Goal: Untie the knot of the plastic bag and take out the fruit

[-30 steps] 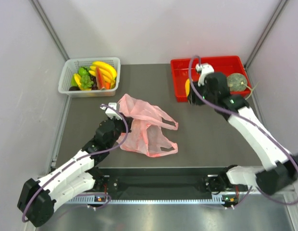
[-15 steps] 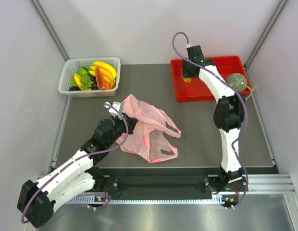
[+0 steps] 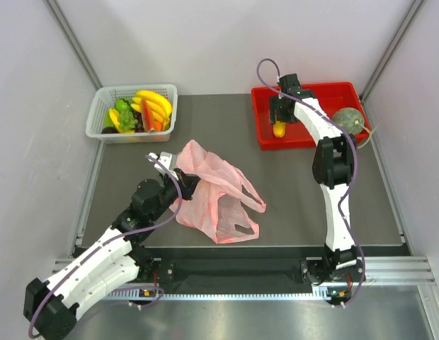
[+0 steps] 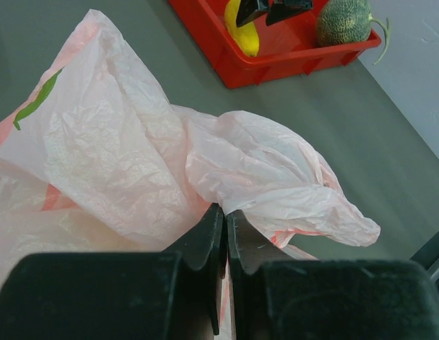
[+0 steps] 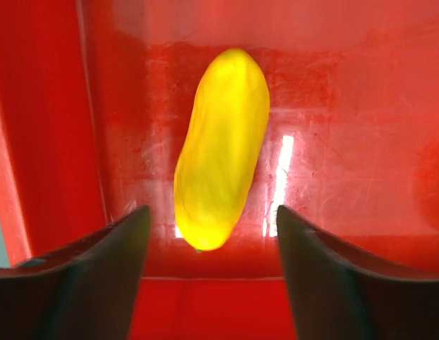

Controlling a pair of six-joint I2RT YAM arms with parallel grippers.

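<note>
Your right gripper [image 5: 211, 216] had just spread its jaws, leaving the small yellow banana [image 5: 221, 145] lying on the red tray [image 5: 49, 142] directly beneath them, so another fruit was out. The green melon [image 4: 344, 21] sat further right. Your left gripper [image 4: 226, 216] stayed pinched on a fold of the pink plastic bag [image 4: 113, 142], which lay slack ahead of it, and the white basket [image 3: 99, 106] beyond blocked nothing.
</note>
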